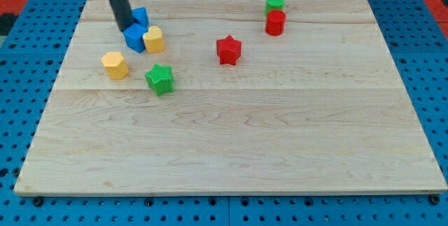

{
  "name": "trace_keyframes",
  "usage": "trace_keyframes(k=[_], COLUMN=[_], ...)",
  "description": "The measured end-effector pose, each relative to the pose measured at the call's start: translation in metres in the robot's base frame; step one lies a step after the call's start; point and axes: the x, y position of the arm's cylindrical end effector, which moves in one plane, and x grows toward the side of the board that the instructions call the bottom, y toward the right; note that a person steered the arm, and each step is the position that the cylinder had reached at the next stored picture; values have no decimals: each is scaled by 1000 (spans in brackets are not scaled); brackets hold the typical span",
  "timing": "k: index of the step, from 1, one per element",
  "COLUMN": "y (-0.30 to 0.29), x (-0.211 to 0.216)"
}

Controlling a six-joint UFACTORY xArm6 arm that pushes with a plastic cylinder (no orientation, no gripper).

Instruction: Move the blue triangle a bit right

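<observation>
**While the rod stood among the blue blocks, the push wanted a clean line**

As the arm carried no pincer at all, only a straight dark rod, there was no opening or closing to report. Everything depended on where the tip (124, 29) sat.

Just below the tip, toward the view's left, lay a yellow block (115, 65), clear of it. The tip itself seemed to touch the upper left edge of the nearer blue block (134, 38), which I took for a cube, though its shape was hard to make out. A second blue block (140, 16), the triangle, sat just to the tip's upper right, partly behind the rod. Touching the nearer blue block on its right side was another yellow block (153, 39). A green star (159, 79) lay below and right of the tip, and a red star (228, 50) well to its right. Far right stood a green block (275, 3) and a red block (276, 22).

To my eye, a good push would start squarely on the triangle's left face and travel straight right only briefly. An off-centre contact could spin the triangle.
</observation>
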Motion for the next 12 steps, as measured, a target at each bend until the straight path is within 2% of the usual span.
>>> trace_keyframes(k=[1,3,5,7,9,12], y=[27,32,10,-41,-41,20], x=[-5,-16,-19,-33,-34,-56])
